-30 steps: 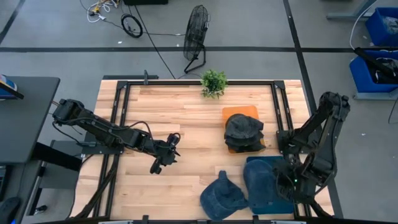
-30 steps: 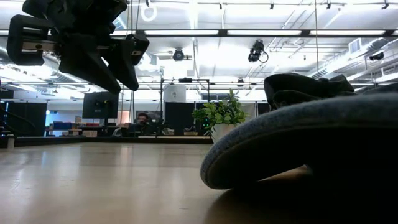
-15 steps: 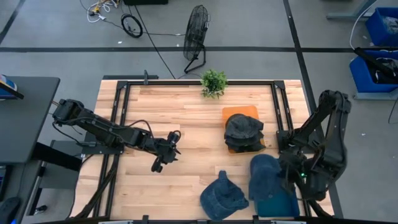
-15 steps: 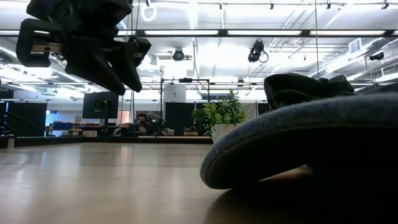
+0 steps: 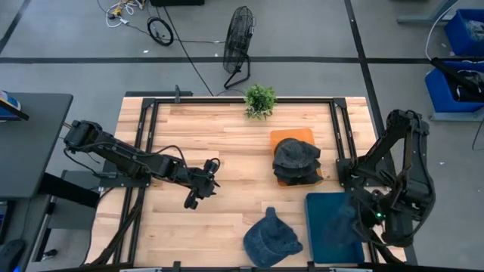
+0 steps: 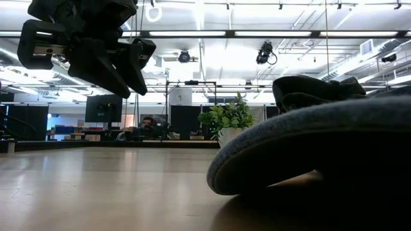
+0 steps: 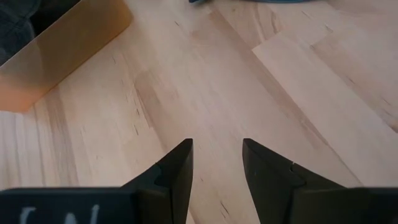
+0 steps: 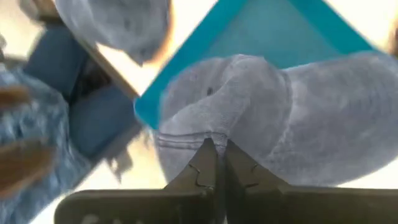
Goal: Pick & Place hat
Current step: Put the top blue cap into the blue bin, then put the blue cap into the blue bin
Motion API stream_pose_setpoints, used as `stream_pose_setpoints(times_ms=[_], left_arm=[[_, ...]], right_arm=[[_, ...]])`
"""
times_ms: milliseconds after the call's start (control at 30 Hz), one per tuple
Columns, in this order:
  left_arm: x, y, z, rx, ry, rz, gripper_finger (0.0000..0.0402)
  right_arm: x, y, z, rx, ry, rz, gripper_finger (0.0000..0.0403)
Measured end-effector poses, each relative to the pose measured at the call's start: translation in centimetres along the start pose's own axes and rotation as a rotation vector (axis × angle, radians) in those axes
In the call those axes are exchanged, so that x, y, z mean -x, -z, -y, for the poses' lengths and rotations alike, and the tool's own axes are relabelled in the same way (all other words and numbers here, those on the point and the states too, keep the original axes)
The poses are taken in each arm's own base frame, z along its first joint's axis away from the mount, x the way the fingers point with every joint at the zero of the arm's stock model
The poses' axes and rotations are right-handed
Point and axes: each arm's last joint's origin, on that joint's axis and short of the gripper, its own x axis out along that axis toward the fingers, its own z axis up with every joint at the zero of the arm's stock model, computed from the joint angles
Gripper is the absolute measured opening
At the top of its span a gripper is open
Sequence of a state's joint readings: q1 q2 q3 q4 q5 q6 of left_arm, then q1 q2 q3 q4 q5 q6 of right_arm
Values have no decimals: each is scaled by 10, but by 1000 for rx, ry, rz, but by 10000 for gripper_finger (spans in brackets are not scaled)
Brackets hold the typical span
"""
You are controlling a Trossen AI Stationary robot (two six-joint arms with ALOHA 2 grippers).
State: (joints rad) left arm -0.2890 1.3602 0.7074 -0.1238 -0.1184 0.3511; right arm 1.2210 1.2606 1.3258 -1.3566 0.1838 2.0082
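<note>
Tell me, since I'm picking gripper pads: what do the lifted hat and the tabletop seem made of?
Hat: likely blue denim, matte, with a stitched seam and soft folds, pinched by the right gripper. Tabletop: light wood planks, visible grain, smooth with a faint sheen.

A grey floor (image 5: 302, 30) fills the upper part of the high view, crossed by dark tape lines. A black standing fan (image 5: 240, 38) sits at top centre, with a black cable (image 5: 185, 53) running across the floor from a coil at upper left. Blue bins (image 5: 463, 57) stand at the upper right edge, and a dark desk (image 5: 30, 143) sits at the left edge. In the low view, long strip lights (image 6: 257, 34) line a white ceiling (image 6: 308, 16) with exposed pipes. A monitor (image 6: 104, 108) stands at mid-left, and a seated person (image 6: 148, 125) shows far back in the bright room.
</note>
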Motion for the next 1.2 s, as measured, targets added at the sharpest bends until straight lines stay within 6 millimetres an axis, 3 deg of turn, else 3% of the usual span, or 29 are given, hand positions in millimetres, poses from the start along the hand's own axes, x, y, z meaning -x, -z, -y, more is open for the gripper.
stream_pose_setpoints(times_ms=[100,233,400,600,900,1200], left_arm=[[0,0,0,0,0,0,142],[0,0,0,0,0,0,142],[0,0,0,30,1,0,142],[0,0,0,26,1,-1,142],[0,0,0,26,0,0,142],[0,0,0,25,0,0,142]], right_arm=[[-14,-2,5,13,17,87,5],[-36,-1,15,23,92,93,5],[-71,4,19,22,50,69,7],[-101,6,27,11,15,47,44],[-113,7,41,-101,154,-84,112],[-107,-14,29,-65,11,-13,147]])
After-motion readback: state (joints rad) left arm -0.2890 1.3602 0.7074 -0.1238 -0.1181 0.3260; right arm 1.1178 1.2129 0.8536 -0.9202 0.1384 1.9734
